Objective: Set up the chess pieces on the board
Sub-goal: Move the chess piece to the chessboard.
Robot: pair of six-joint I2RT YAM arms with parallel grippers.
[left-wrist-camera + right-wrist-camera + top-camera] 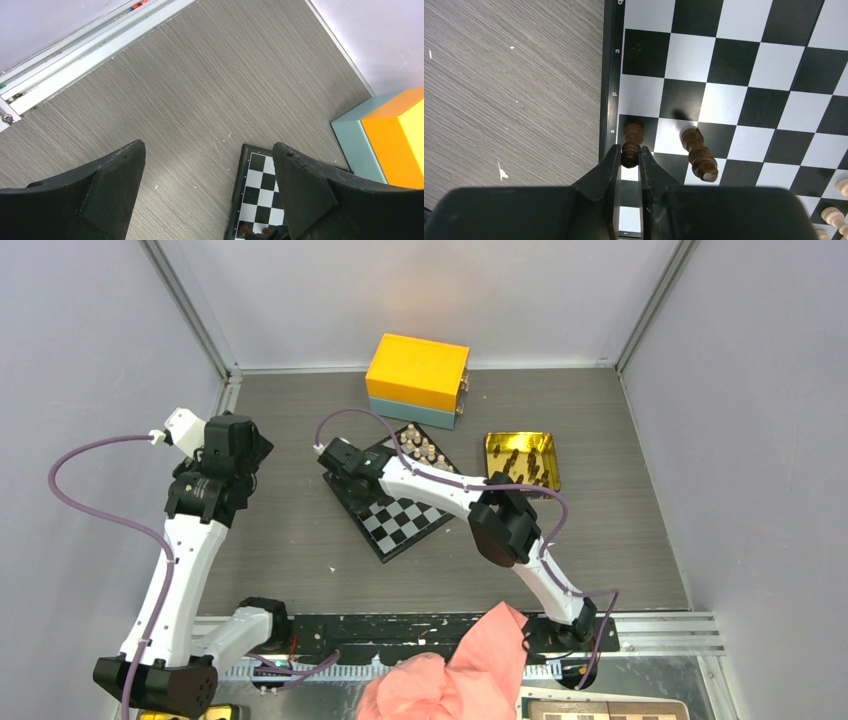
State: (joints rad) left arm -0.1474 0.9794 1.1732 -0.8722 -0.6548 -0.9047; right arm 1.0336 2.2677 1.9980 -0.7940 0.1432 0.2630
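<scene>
— Anything grasped?
— My right hand (630,159) pinches a small dark brown wooden chess piece (633,131) at the black-and-white checkered board (744,65) edge. Another dark piece (698,155) stands upright just right of it.
— And the other?
— My left hand (209,147) gapes wide above the grey tabletop (200,75).
</scene>
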